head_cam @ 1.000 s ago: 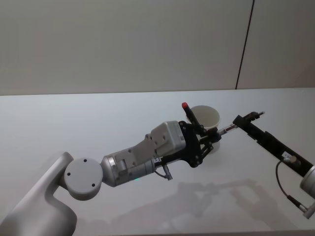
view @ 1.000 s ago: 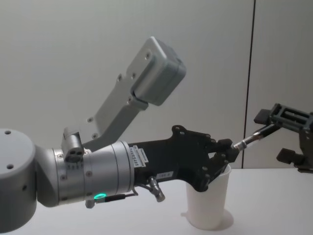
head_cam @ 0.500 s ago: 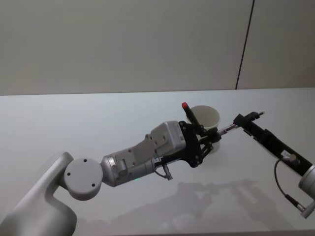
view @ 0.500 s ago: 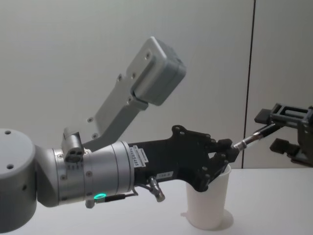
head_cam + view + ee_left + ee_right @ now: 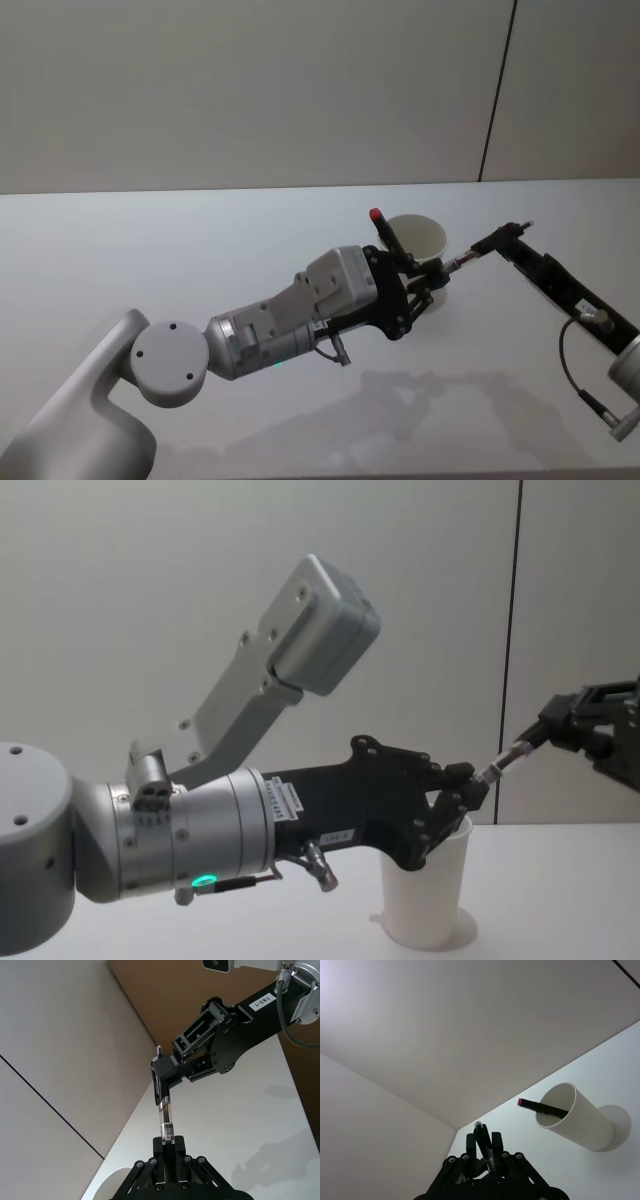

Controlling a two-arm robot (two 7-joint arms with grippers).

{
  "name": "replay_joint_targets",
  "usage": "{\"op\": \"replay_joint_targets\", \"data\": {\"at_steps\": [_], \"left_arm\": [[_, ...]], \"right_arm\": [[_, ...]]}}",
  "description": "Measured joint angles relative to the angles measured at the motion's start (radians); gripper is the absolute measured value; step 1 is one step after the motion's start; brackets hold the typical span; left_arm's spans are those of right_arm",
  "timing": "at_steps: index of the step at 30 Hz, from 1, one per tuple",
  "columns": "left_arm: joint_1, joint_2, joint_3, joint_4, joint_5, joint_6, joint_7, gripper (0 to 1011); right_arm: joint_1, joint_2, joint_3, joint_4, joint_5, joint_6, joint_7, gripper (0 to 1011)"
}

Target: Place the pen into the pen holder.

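Mid-handover: the left hand (image 5: 425, 285) and right hand (image 5: 497, 240) each clench an end of the slim silver-and-black pen (image 5: 164, 1119), just beside the white paper cup (image 5: 428, 885); one must likely let go before the other lowers it in.

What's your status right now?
Both shut on black-and-clear pen: left gripper, right gripper. By left gripper, white paper cup; red-tipped pen already inside.
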Motion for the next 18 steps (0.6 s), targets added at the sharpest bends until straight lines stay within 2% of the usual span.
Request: {"op": "replay_joint_targets", "data": {"at_steps": [3,9,10,11,15,17,18], "left_arm": [[0.0,0.0,0.0,0.0,-0.001,-0.001,0.0,138],[0.0,0.0,0.0,-0.001,-0.002,-0.003,0.0,143],[0.0,0.0,0.0,0.0,0.0,0.0,0.0,203],[0.0,0.0,0.0,0.0,0.0,0.0,0.0,203],[0.0,0.0,0.0,0.0,0.0,0.0,0.0,309],[0.0,0.0,0.0,0.0,0.0,0.0,0.0,409],[0.0,0.0,0.0,0.0,0.0,0.0,0.0,409]], "right_arm": [[-0.001,0.002,-0.002,-0.001,0.003,-0.011,0.0,156],[-0.003,0.005,-0.006,-0.005,0.007,-0.027,-0.002,134],[-0.002,0.007,-0.006,-0.008,0.01,-0.034,-0.001,134],[-0.002,0.007,-0.007,-0.009,0.011,-0.036,-0.002,133],[-0.003,0.012,-0.009,-0.011,0.013,-0.048,-0.004,133],[-0.003,0.015,-0.011,-0.012,0.013,-0.054,-0.004,134],[-0.003,0.016,-0.011,-0.012,0.012,-0.055,-0.004,134]]}}
